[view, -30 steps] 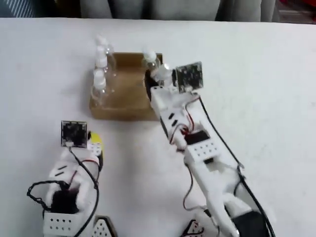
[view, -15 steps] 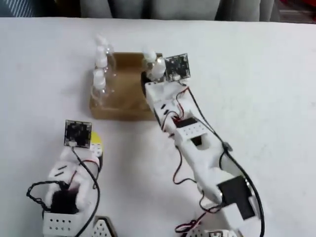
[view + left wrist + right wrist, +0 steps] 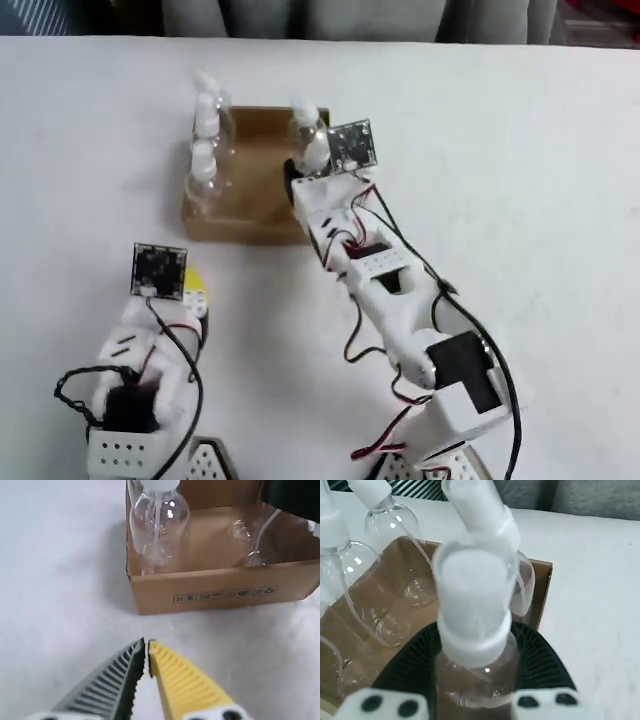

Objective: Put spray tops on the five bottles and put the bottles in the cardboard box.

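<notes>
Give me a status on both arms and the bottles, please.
Right end effector shut on a capped bottle, over the cardboard box. Left end effector shut, empty, short of the box. Other bottles stand inside.

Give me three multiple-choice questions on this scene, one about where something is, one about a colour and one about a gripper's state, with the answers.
1. Where is the left gripper relative to the cardboard box?
A. Inside it
B. Outside it, over the table
C. On its rim

2. What colours are the left gripper's fingers?
A. Both black
B. One grey, one yellow
C. Both white

3. What state is the right gripper in?
A. Open and empty
B. Shut on a loose cap
C. Shut on a bottle with its spray top fitted

Answers: 1 B, its tips are over bare table short of the box wall. 2 B, as the left wrist view shows. 3 C, the black jaws wrap the capped bottle's body.
</notes>
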`<state>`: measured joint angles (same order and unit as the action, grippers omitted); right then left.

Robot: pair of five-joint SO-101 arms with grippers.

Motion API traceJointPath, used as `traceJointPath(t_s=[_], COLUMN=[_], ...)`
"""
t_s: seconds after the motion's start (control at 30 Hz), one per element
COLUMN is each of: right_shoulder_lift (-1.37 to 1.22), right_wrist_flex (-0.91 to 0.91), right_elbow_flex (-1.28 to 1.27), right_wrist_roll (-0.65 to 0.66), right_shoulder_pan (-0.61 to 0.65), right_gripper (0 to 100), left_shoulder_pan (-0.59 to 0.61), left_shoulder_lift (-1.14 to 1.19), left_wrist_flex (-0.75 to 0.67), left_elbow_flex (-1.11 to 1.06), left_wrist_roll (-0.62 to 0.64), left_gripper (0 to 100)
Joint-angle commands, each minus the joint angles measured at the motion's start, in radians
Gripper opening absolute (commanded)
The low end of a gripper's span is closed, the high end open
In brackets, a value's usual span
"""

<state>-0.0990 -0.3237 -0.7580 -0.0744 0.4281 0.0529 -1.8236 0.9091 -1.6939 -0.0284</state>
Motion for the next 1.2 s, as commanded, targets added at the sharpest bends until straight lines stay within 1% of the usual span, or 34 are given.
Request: traceJointPath(t_s=[0.0,1.03,1.07,1.17], right_shoulder_lift=[-0.013,-0.025,-0.025,-0.028], right_wrist_flex=[-0.025,-0.019,-0.019,-0.019], right_elbow_flex=[0.044,0.044,0.044,0.041], right_wrist_roll=[0.003,0.005,0.012,0.089], right_shoulder_pan=[0.022,0.024,0.025,0.042], right_gripper=[1.5,1.8,1.9,1.9], left_shoulder_pan=[0.008,0.01,0.01,0.01], left_shoulder_lift=[-0.005,-0.005,-0.005,-0.005], left_wrist_flex=[-0.032,-0.032,-0.032,-0.032], left_elbow_flex=[0.0,0.0,0.0,0.0], left_wrist_roll=[-0.009,-0.009,-0.009,-0.009], left_gripper=[2,2,2,2])
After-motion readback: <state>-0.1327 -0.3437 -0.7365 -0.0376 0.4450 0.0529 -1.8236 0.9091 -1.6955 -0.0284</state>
